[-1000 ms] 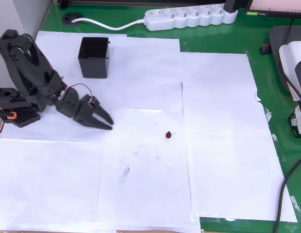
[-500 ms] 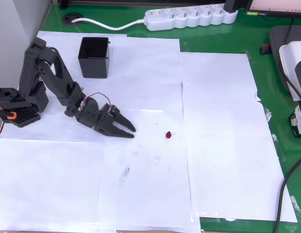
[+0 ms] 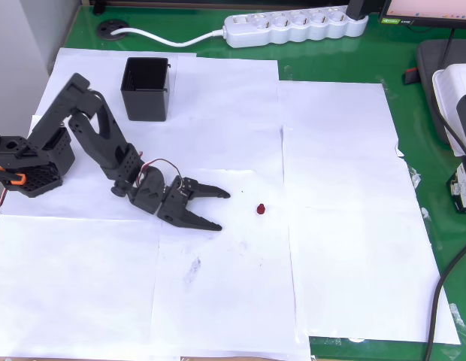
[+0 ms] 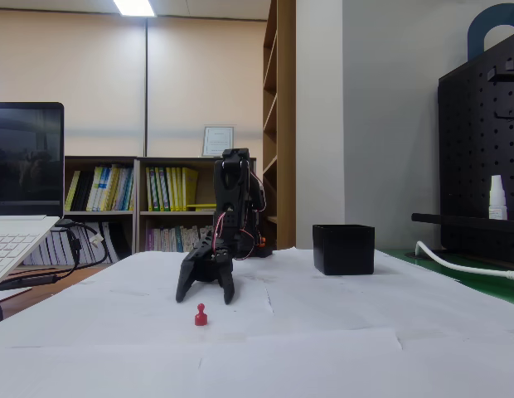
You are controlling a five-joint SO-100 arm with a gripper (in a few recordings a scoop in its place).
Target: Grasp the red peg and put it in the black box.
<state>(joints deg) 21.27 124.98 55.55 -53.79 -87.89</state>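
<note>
- Red peg [image 4: 201,314] stands upright on the bench [image 3: 346,248], long axis vertical, knob uppermost, just ahead of the jaws' tips and not touched.
- Jaws [image 3: 222,210], spread wide, have advanced toward the peg and opened within the last second; the approach looks nearly complete.
- Black box [image 3: 146,89] lies well behind the jaws, open side up.

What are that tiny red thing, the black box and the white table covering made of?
The red peg looks like moulded plastic, its even colour and rounded pawn shape suggesting so. The black box seems to be matte plastic: thin straight walls, dull surface. The white covering looks like sheets of paper, overlapping with visible edges, over a glossy green tabletop.
</note>
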